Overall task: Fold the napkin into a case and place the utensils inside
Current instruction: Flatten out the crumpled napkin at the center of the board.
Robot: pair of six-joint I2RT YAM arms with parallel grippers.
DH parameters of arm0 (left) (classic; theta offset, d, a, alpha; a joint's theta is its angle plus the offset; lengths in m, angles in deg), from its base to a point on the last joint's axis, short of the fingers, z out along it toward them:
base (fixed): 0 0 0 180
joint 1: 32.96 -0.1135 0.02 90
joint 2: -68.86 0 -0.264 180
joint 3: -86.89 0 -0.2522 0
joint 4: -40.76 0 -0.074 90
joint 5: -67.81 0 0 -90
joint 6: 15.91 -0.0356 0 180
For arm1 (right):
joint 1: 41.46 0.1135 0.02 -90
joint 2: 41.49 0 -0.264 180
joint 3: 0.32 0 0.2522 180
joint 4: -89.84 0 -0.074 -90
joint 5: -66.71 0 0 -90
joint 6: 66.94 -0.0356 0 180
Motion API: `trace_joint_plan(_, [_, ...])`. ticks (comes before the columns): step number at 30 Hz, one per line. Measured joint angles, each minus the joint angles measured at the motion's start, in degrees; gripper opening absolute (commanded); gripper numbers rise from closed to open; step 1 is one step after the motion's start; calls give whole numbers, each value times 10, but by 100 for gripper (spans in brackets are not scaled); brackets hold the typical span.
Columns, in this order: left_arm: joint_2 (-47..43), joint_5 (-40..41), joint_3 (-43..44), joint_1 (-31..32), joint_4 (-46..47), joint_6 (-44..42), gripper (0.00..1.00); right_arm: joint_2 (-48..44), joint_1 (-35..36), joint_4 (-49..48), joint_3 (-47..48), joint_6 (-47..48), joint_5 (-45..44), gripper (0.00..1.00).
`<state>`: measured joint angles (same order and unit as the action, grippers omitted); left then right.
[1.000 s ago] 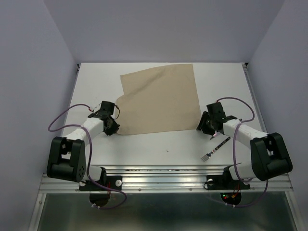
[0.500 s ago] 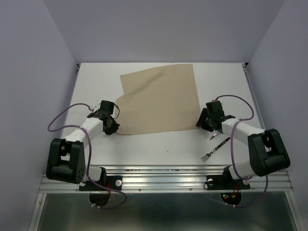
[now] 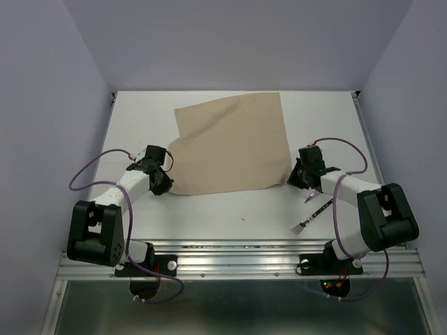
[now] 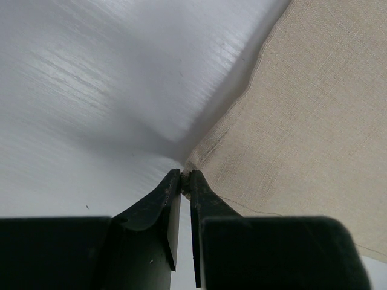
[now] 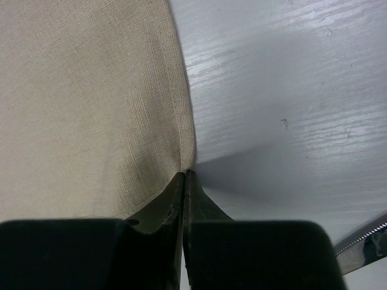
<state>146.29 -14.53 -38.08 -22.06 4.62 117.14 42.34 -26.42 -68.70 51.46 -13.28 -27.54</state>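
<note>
At 2 near corners of the napkin (image 3: 230, 143), left hand (image 4: 186, 176) and right hand (image 5: 184, 175) pinch it tight.

Boxed in on three sides by plain pale lilac-grey walls: back wall (image 3: 237, 42), left wall (image 3: 42, 125), right wall (image 3: 415, 105). White desk (image 3: 209, 216) with faint streaked grain, softly glossy under soft, even light. Along the near edge, ribbed aluminium rail (image 3: 237, 252); below it, dim greenish panel (image 3: 237, 307).

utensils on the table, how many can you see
2. A fork lies on the table near the right arm's base; a silvery piece, likely the knife, pokes out from under that arm, mostly hidden.
</note>
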Motion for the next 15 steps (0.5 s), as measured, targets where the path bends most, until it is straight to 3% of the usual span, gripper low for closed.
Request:
trace_joint_plan(9, [-3,-2,18,0,-16,-5,0,-54,0,44,-3,-6,-15,1])
trace_joint_plan(15, [-41,-2,99,0,-64,-13,0,-137,0,111,42,-4,-45,1])
